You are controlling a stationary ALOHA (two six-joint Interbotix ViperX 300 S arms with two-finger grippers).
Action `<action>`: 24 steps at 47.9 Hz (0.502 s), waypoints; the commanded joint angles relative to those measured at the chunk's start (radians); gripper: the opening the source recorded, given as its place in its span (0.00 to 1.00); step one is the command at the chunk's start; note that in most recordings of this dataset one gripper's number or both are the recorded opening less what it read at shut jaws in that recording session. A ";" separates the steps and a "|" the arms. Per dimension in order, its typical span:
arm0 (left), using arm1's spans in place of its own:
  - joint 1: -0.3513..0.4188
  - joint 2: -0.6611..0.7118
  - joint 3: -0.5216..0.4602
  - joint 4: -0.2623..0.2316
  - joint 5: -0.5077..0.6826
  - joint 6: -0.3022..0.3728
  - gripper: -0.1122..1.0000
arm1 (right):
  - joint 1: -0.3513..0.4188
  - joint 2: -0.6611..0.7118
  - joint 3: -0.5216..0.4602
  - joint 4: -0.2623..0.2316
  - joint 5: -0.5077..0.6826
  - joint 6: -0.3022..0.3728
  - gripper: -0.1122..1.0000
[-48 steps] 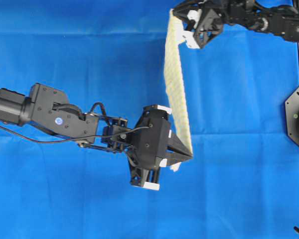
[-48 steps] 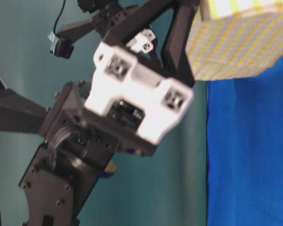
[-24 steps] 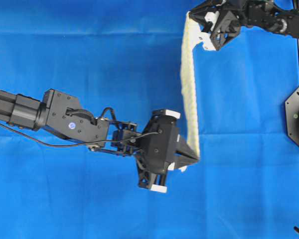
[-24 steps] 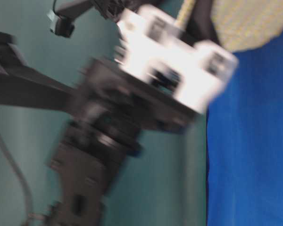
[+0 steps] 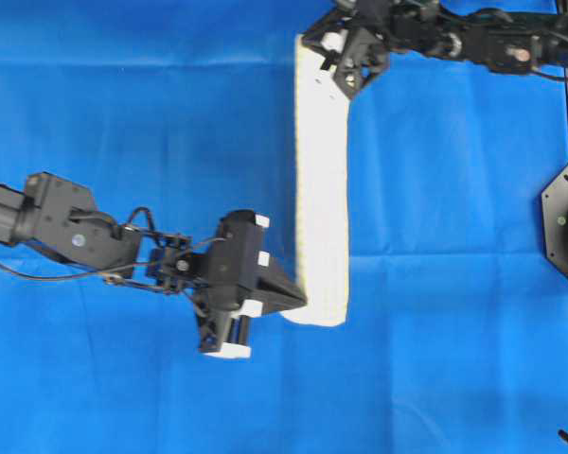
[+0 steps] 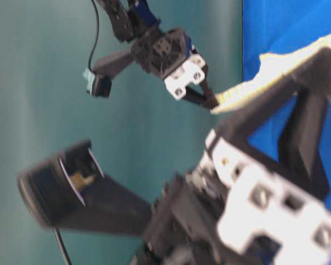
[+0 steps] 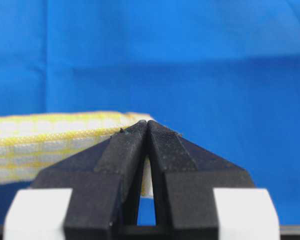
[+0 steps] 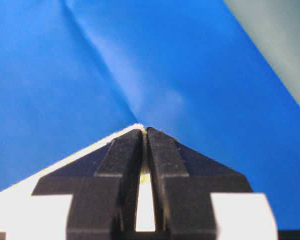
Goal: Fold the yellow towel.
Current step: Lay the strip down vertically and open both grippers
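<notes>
The yellow towel [image 5: 322, 189], white with a fine yellow check, stretches as a long narrow band between my two grippers over the blue cloth. My left gripper [image 5: 301, 305] is shut on its near corner, and the cloth runs off to the left from the pinched tips [image 7: 148, 123]. My right gripper [image 5: 308, 43] is shut on the far corner at the top, with a sliver of towel [image 8: 143, 129] caught between the fingers. In the table-level view the towel [image 6: 265, 72] hangs taut from the far right gripper [image 6: 212, 105] to the blurred left gripper up close.
A large plain blue cloth [image 5: 123, 123] covers the table. The left arm [image 5: 66, 227] reaches in from the left edge. A black mount [image 5: 566, 218] stands at the right edge. A teal wall [image 6: 99, 182] shows behind the table.
Both grippers have swung left with the towel held taut. The band now shows broader and flatter from above than half a second ago, its lower end nearer the blue cloth.
</notes>
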State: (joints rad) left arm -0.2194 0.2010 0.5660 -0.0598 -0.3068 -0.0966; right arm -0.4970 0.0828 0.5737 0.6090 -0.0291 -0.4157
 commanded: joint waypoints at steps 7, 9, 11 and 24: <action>-0.035 -0.069 0.071 0.000 -0.026 -0.035 0.11 | 0.020 0.049 -0.087 -0.005 0.005 -0.002 0.13; -0.038 -0.072 0.081 0.000 -0.029 -0.037 0.11 | 0.023 0.057 -0.094 -0.005 0.005 -0.002 0.13; -0.038 -0.071 0.087 0.000 -0.029 -0.037 0.11 | 0.026 0.066 -0.097 -0.005 0.003 -0.002 0.13; -0.038 -0.060 0.092 -0.003 -0.029 -0.038 0.11 | 0.040 0.098 -0.104 -0.008 0.000 -0.002 0.13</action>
State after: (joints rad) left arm -0.2454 0.1641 0.6688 -0.0614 -0.3267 -0.1335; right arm -0.4587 0.1887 0.4939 0.6044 -0.0215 -0.4157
